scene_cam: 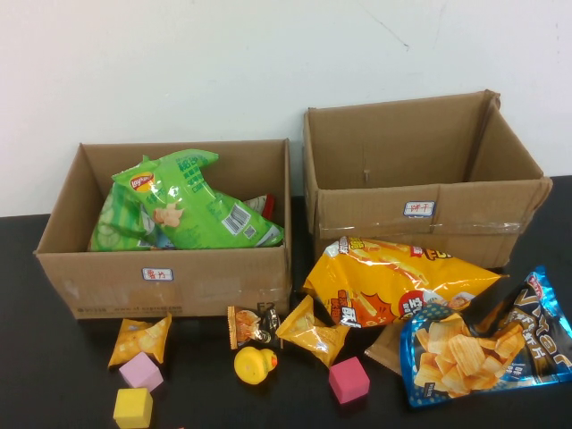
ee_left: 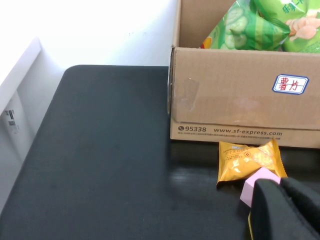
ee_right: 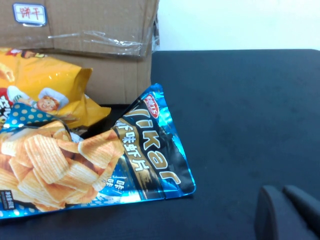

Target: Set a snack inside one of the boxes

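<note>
The left cardboard box [scene_cam: 170, 279] holds a green chip bag [scene_cam: 179, 210]. The right cardboard box [scene_cam: 420, 192] shows nothing inside. On the table in front lie a big yellow snack bag [scene_cam: 393, 281], a blue chip bag [scene_cam: 483, 344], a small orange packet [scene_cam: 140, 338], a small brown packet [scene_cam: 253, 323] and a small yellow packet [scene_cam: 313, 331]. Neither arm shows in the high view. My left gripper [ee_left: 280, 184] is shut and empty, high in front of the pink cube [ee_left: 257, 182] and the orange packet [ee_left: 247, 160]. My right gripper [ee_right: 282, 192] is shut and empty, high over bare table apart from the blue bag [ee_right: 75, 165].
A yellow toy duck [scene_cam: 255, 365], a pink cube [scene_cam: 141, 371], a yellow cube [scene_cam: 133, 407] and a magenta cube [scene_cam: 349, 380] lie near the front edge. A white wall stands behind the boxes. Bare black table lies outside both boxes at the far left and far right.
</note>
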Controlling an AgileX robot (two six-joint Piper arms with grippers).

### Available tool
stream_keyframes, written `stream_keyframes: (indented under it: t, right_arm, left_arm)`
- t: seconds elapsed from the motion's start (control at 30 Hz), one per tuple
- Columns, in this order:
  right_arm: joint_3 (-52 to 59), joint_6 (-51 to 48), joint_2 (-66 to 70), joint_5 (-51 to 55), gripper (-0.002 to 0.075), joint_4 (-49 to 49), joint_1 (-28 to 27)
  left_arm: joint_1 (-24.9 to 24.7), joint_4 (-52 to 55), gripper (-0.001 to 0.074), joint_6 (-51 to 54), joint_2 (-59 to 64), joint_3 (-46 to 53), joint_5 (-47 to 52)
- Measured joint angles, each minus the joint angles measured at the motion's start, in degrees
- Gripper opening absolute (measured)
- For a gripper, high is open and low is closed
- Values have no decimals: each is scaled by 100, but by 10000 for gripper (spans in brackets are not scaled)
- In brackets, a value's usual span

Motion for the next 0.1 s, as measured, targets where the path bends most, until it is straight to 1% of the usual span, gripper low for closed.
stream_keyframes:
  t: [0.1]
  right_arm:
    - [0,0,0,0,-1,0,0]
  left_arm:
    - [0,0,-3,0,0,0,0]
